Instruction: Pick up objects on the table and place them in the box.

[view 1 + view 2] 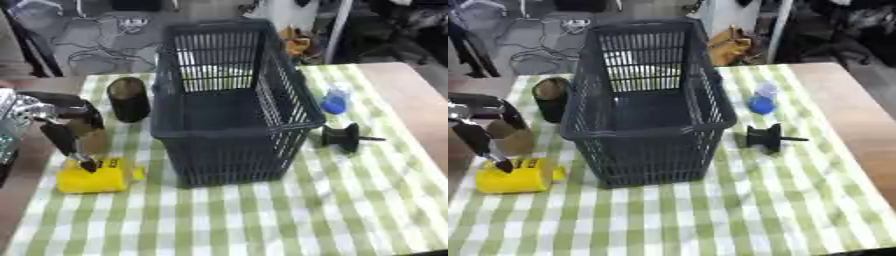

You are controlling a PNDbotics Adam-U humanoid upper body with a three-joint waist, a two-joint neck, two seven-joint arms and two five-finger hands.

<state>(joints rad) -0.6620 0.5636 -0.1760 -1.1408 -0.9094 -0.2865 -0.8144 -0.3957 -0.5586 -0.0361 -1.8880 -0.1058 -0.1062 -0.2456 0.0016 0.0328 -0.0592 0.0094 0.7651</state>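
Note:
A dark plastic basket [229, 131] stands in the middle of the green-checked cloth, with nothing visible inside. Left of it a yellow object [91, 177] lies on its side. My left hand [63, 134] comes in from the left edge, open, and one straight finger points down with its tip on top of the yellow object. A dark cylinder [129, 99] stands upright behind the hand, close to the basket's left wall. Right of the basket are a small blue bottle [335, 100] and a black spool-shaped piece [344, 137]. The right hand does not show.
A tan object [509, 139] stands between my left hand's open fingers. The cloth [289, 215] covers the table's front; bare wood [411, 100] shows along the right side. Cables and clutter lie on the floor beyond the far edge.

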